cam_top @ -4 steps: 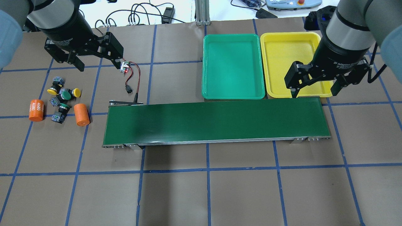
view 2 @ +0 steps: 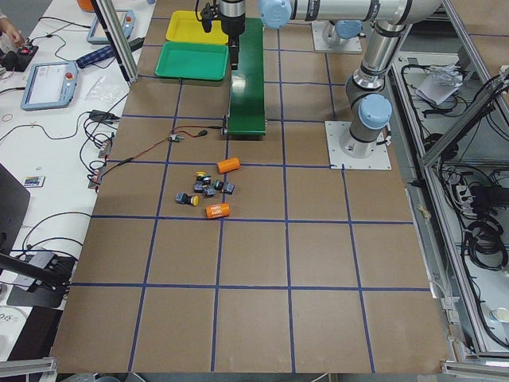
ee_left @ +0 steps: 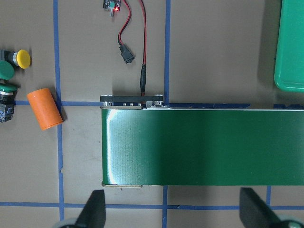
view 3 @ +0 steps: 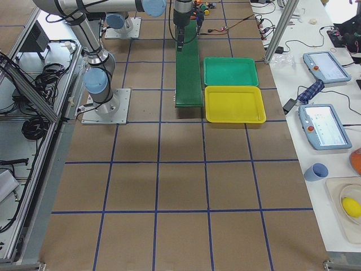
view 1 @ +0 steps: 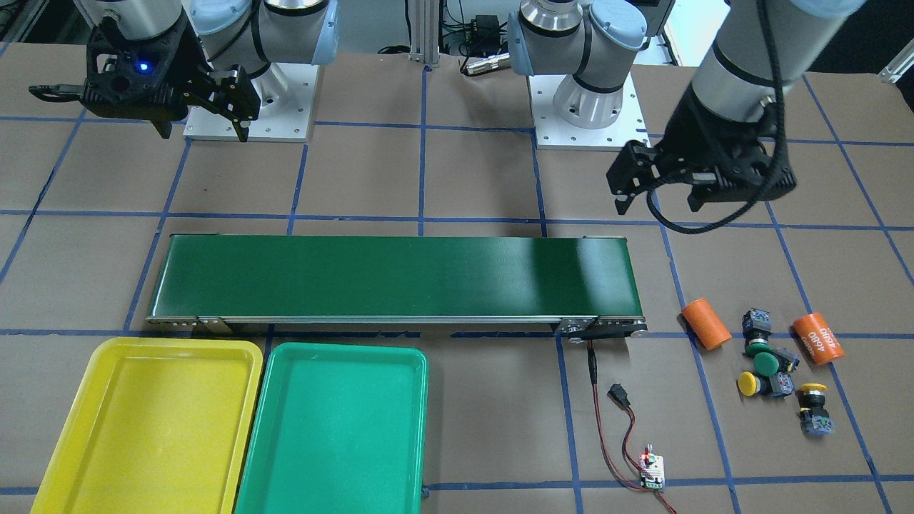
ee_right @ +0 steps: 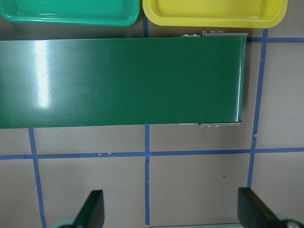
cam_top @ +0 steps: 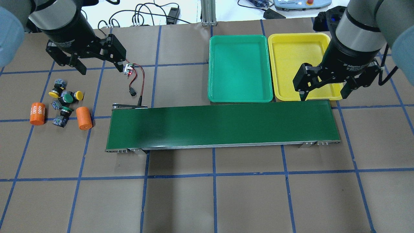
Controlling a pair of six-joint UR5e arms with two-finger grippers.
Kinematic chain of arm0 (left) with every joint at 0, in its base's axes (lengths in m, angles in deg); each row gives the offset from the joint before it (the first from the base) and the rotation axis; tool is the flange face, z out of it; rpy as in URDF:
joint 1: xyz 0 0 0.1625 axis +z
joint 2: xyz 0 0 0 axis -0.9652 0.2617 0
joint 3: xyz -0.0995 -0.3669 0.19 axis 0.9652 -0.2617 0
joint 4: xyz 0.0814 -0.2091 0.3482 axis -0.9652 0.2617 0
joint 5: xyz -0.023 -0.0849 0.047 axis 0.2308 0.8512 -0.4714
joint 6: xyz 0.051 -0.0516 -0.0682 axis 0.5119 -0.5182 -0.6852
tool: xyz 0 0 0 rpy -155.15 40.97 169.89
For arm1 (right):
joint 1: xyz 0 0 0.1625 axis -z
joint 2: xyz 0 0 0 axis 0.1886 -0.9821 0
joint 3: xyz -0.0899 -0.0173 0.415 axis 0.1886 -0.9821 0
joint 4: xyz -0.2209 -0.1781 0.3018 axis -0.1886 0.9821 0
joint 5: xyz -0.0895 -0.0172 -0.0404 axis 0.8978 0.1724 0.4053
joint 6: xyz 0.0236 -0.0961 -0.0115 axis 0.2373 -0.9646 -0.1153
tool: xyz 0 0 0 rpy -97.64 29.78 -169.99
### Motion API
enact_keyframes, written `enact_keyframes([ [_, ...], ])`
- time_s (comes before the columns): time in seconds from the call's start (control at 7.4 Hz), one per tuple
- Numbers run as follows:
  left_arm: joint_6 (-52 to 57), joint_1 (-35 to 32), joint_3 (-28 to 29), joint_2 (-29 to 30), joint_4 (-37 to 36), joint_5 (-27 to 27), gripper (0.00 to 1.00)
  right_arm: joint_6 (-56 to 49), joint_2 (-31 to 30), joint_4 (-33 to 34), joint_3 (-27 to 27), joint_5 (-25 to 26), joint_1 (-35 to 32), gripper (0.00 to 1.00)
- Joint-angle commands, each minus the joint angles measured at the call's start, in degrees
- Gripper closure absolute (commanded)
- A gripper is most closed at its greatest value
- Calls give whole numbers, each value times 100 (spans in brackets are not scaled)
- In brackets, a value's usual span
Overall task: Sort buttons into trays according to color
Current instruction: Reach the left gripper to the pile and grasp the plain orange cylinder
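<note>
Green, yellow buttons (cam_top: 68, 97) sit between orange cylinders (cam_top: 84, 118).

A long green belt (cam_top: 223, 126) lay flat. Off one end lay a near orange tube (cam_top: 84, 118), a far orange tube (cam_top: 38, 113), and maybe a small wired board (cam_top: 128, 68).

four buttons (cam_top: 68, 97) — clustered, loose | green tray (cam_top: 239, 68), yellow tray (cam_top: 297, 58) — adjacent
</note>
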Motion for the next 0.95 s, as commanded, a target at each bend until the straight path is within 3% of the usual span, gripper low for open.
enact_keyframes([
  [0.0, 830, 1185, -337, 703, -602, 11, 0, -2, 1, -2, 0, 6, 0, 0],
  [0.14, 992, 1434, -522, 1046, -1287, 11, 0, -2, 1, -2, 0, 6, 8, 0],
  [0.54, 598, 1498, -821, 1558, -1688, -7, 0, 16, -8, 7, 0, 6, 0, 0],
  [0.81, 842, 1856, -1400, 1760, -2773, -51, 0, 16, -8, 15, 0, 6, 0, 0],
])
